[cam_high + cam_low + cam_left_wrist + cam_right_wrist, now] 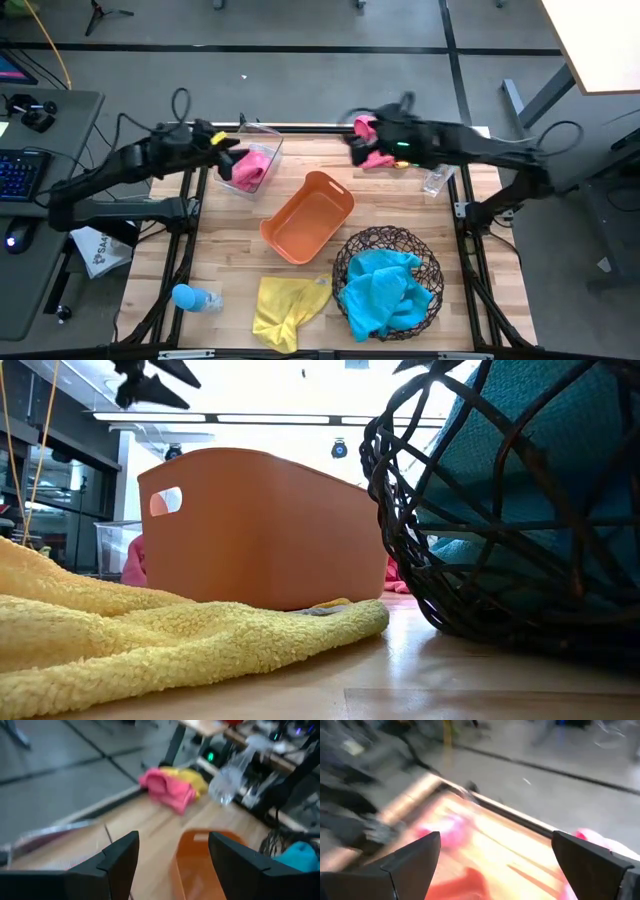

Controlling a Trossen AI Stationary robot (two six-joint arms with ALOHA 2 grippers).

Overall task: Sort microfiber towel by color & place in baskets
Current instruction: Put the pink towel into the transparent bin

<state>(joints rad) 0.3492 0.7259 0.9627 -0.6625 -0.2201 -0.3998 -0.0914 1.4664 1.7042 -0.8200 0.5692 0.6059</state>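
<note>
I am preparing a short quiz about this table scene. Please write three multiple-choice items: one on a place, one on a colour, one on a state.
1. Where does the yellow microfiber towel lie?
A. in the orange plastic tub
B. on the wooden table
C. in the clear bin

2. What colour are the cloths in the round dark wire basket?
A. sky blue
B. pink
C. yellow

3. How is the left gripper?
A. shut on a towel
B. open, empty
C. shut, empty

Answers: 1 B, it lies flat on the table; 2 A, blue fills it; 3 B, its fingers stand apart with nothing between.
</note>
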